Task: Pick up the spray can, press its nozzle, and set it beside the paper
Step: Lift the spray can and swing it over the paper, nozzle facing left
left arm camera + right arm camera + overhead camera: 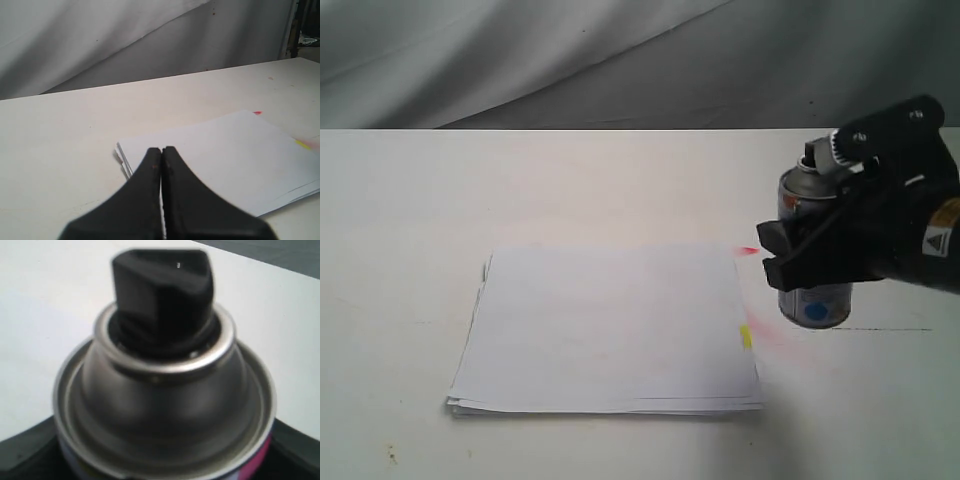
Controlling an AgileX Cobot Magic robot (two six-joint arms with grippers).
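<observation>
White table point(570, 180) behind, silver spray can point(802, 203) shows blue dot point(815, 311).

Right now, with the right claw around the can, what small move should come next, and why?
Probably bring the shut left claw across toward the nozzle to press it. The right claw clamps the spray can upright just beside the paper, and nothing touches the nozzle, which stands clear in the right wrist view.
</observation>
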